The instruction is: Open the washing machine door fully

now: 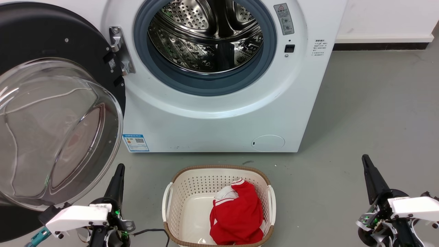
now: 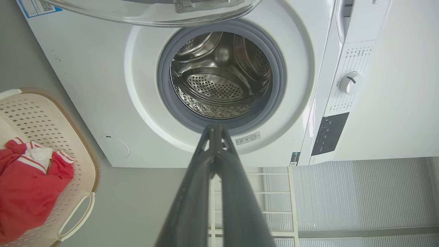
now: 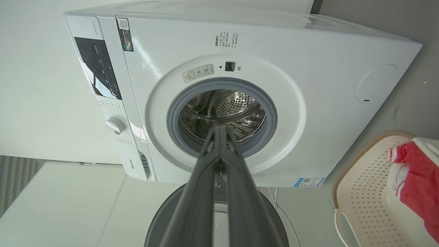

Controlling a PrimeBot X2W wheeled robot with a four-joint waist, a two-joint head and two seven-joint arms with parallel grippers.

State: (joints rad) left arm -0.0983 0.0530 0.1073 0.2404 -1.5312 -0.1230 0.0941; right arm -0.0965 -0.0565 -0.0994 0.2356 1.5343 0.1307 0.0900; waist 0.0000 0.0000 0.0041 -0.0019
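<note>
Head view: washing machine door (image 1: pixel 58 120) stood swung wide open at L of washing machine (image 1: pixel 212 123), drum (image 1: pixel 205 37) exposed. L gripper (image 1: pixel 120 167) sat near door's lower edge, fingers pressed together, empty. R gripper (image 1: pixel 364 158) likewise closed, well apart.

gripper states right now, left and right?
Left gripper: closed, holding nothing.
Right gripper: closed, holding nothing.

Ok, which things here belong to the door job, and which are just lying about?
Job: door, swung open at the left; washing machine; left gripper, shut, near the door's lower edge.
Lying about: basket on the floor; red garment in it.
</note>
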